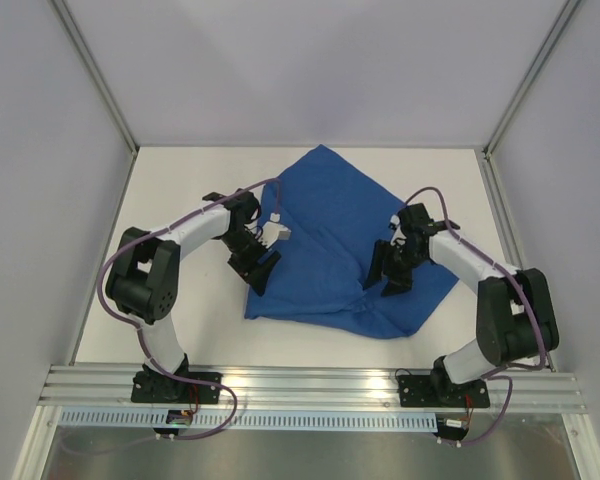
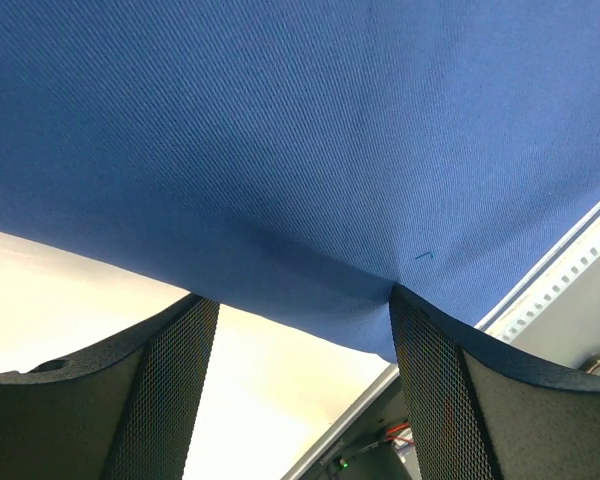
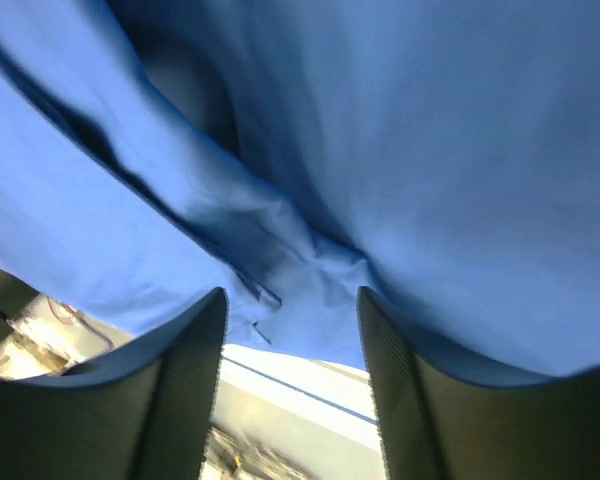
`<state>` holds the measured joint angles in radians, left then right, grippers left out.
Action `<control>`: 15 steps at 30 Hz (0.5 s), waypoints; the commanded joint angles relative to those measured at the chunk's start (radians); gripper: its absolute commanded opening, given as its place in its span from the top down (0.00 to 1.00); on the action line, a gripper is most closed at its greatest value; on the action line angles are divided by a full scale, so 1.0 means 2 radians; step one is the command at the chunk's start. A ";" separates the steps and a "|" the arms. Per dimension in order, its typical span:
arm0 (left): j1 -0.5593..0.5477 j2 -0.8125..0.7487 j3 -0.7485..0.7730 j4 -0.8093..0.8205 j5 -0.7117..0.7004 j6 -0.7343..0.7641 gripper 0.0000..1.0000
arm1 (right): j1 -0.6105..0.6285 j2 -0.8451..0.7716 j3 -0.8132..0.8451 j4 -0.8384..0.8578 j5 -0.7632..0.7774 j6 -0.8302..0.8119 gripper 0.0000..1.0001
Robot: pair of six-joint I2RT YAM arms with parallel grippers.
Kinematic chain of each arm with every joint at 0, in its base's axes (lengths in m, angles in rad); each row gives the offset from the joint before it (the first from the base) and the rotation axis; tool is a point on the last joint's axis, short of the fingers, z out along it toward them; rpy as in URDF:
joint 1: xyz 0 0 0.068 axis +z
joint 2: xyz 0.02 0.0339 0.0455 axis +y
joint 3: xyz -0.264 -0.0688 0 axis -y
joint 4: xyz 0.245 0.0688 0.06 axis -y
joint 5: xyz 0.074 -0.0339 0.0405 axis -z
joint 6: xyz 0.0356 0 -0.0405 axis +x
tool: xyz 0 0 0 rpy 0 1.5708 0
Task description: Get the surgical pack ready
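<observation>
Spreading across the scene is the white table [image 1: 180, 180], with an aluminium rail [image 1: 310, 385] along its near edge where both arms are bolted. The royal-blue drape [image 1: 330, 240] lies loose and rumpled on the middle of the table. It is an uneven sheet with soft folds, one corner pointing to the far edge and its near border well short of the rail. No tray, instruments or gauze can be made out; whatever lies beneath the cloth is hidden.

The left arm [image 1: 145, 275] bends in from the left and the right arm [image 1: 500, 310] from the right, each reaching toward its own side of the cloth.

The left tool [image 1: 258, 272] sits at the drape's left border, released, its jaws standing wide. From the left wrist, the drape [image 2: 300, 130] fills the upper view and its hem runs across just above the two mesh-faced fingers [image 2: 160, 390]. The other finger's tip meets the hem, and bare table [image 2: 60, 290] shows below.

The right tool [image 1: 385, 280] rests over the drape's right part, also released, with nothing pinched. From the right wrist, the drape [image 3: 430, 150] hangs close, and a small puckered crease [image 3: 280, 255] sits just ahead of the gap between the parted fingers [image 3: 180, 370].
</observation>
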<state>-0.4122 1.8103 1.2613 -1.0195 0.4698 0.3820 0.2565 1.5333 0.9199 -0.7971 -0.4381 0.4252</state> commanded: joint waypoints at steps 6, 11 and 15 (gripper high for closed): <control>-0.003 -0.020 0.027 -0.003 -0.002 0.011 0.21 | -0.181 -0.098 0.028 -0.023 0.118 0.016 0.29; -0.003 -0.028 0.024 -0.001 -0.008 0.008 0.21 | -0.319 -0.094 -0.013 0.054 0.149 0.037 0.26; -0.003 -0.028 0.022 0.007 -0.007 0.004 0.21 | -0.364 -0.034 -0.011 0.096 0.152 0.032 0.27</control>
<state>-0.4122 1.8061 1.2823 -1.0206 0.4484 0.3824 -0.4492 1.3930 0.8967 -0.7136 -0.1719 0.4774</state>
